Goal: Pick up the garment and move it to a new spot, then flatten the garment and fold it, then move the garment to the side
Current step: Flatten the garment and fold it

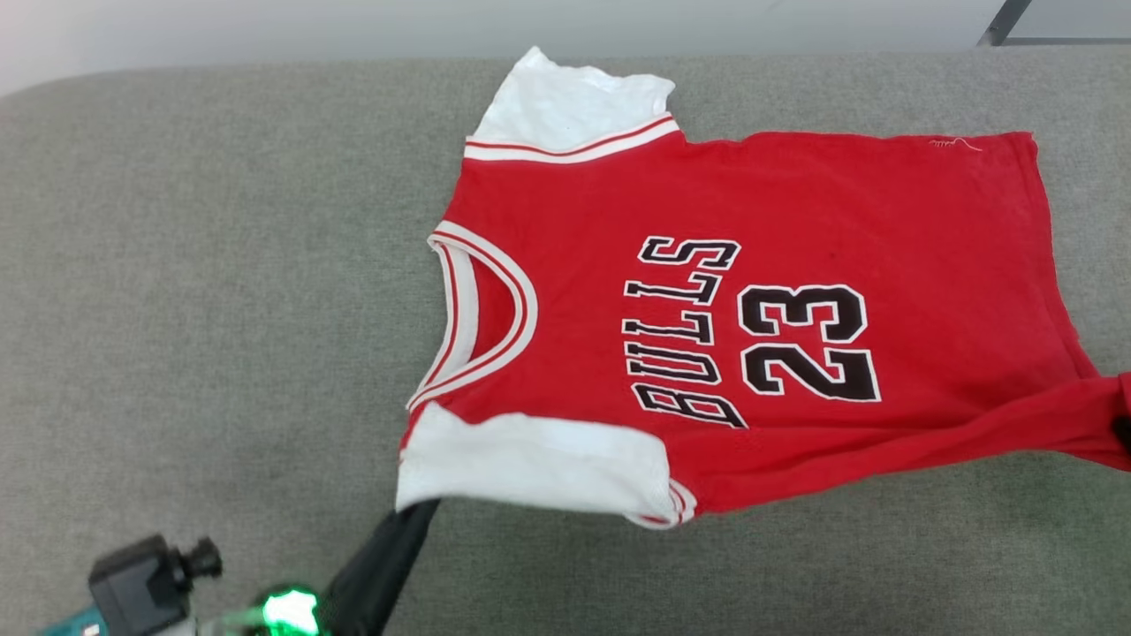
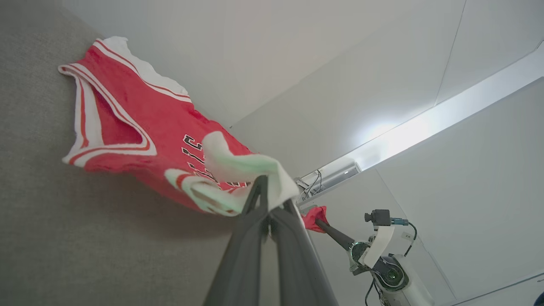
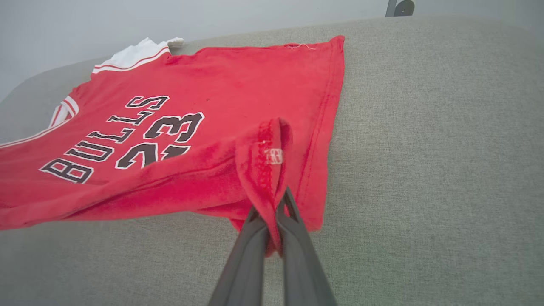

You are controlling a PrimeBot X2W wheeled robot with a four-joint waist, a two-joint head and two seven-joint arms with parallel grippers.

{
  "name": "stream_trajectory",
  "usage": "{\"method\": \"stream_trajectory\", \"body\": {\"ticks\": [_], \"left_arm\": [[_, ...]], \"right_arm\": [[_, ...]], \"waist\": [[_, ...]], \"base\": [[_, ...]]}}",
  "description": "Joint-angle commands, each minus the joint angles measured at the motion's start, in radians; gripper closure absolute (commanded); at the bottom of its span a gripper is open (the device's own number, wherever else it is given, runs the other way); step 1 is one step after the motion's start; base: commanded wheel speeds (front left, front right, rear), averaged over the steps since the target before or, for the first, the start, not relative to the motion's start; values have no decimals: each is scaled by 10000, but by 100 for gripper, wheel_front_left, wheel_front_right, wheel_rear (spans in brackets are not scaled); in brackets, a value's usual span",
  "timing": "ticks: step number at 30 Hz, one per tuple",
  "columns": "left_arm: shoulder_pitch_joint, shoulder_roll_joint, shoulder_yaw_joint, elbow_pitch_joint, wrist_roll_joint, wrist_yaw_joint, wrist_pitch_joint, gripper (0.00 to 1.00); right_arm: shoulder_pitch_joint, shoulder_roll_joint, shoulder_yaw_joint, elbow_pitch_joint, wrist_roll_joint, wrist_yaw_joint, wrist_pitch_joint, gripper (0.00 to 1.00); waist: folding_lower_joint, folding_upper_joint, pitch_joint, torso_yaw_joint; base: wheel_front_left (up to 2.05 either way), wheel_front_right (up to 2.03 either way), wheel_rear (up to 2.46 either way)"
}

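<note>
My left claw (image 1: 422,509) is pinched tight on the near white sleeve (image 1: 530,464). My right claw (image 3: 272,210) is pinched just as tight on the near hem corner (image 3: 265,157), with a wad of red cloth bunched between its fingers. Both hold the shirt (image 1: 795,203) and nothing else.

The shirt lies front up on the grey surface (image 1: 177,309), lettering (image 1: 751,336) showing, collar (image 1: 482,309) toward my left and hem toward my right. Its far side rests flat. The near edge is lifted and drawn into a taut line between my two claws, with a fold rolled along it.

I judge it light and wholly limp: thin knit cloth that sags wherever I do not hold it and keeps no shape of its own. It looks grippy rather than slick against the rough surface, so dragging it would likely rumple the far side. Lifting it clear seems wiser.

Nothing here can break, though a hard pull between the claws might stretch the sleeve seam. Corners and seams look like the best holds, being doubled cloth. For flattening I would want the two near corners spread and level. For folding, a sleeve and its matching hem corner should serve.
</note>
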Motion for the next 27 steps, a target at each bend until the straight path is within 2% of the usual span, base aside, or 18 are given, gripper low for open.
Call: {"method": "stream_trajectory", "body": {"ticks": [1, 7, 9, 17, 21, 27], "left_arm": [[-344, -56, 66, 146, 53, 5, 16, 100], [-2211, -502, -186, 1125, -208, 3, 620, 100], [-3058, -482, -314, 1694, -186, 4, 1035, 100], [-5886, -1214, -546, 4354, -753, 3, 1853, 100], [-6513, -1418, -726, 5880, -742, 4, 1985, 100], [-7017, -1724, -1224, 7986, -146, 4, 1809, 100]], "right_arm": [[-17, 109, -37, 15, 35, -9, 3, 100], [-774, 337, 91, 589, 16, -9, -46, 100], [-1141, 406, 109, 946, -46, -9, -62, 100], [-2613, 611, 242, 2314, -387, -9, 1, 100], [-3045, 752, 409, 2950, -550, -9, 62, 100], [-3427, 851, 777, 3594, -862, -10, -63, 100]], "waist": [[0, 0, 24, 9], [0, 0, 269, 29], [0, 0, 395, 38], [0, 0, 931, -102], [0, 0, 1066, -175], [0, 0, 1246, -259]], "base": [[0, 0, 0], [0, 0, 0], [0, 0, 0], [0, 0, 0], [0, 0, 0], [0, 0, 0]]}}
